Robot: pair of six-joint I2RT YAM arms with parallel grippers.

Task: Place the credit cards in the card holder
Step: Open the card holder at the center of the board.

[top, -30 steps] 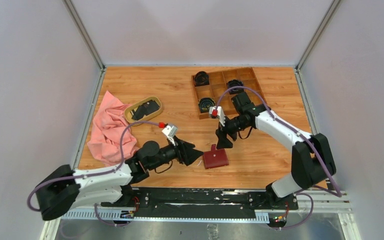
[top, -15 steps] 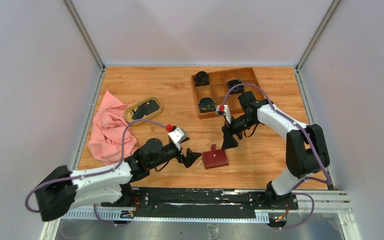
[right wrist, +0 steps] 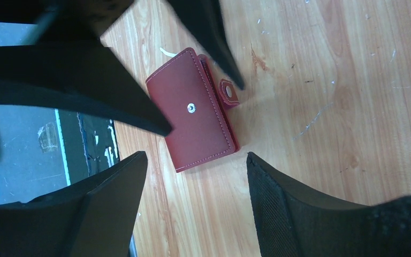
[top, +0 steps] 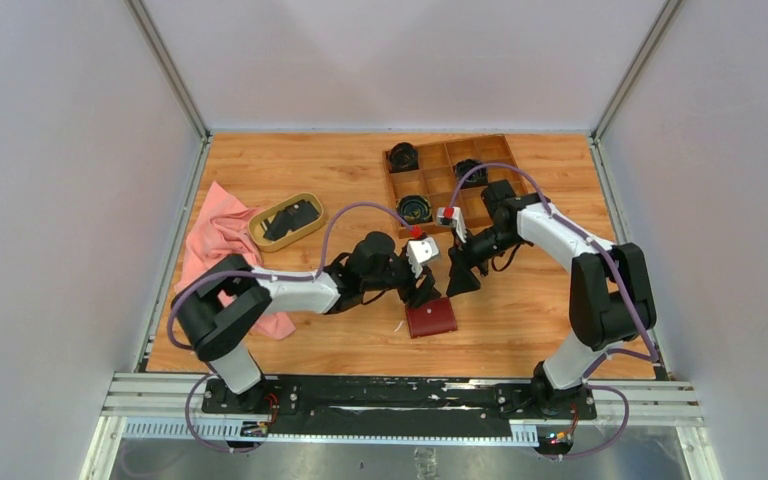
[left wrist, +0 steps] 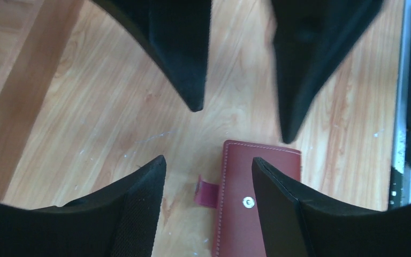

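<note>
Card holder (top: 431, 318): lay folded, 6 o'clock
Left end effector (top: 424, 293): hovered open, empty, likely to unfold it
Right end effector (top: 460, 283): open, empty too

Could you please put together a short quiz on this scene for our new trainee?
1. True or false: the small dark red leather card holder lies folded shut on the wooden table.
2. What do the left gripper and right gripper hold? A: a card each. B: the card holder. C: nothing.
3. Fill in: the oval tan dish lies beside a crumpled ____ cloth.
Key: 1 true; 2 C; 3 pink.
</note>
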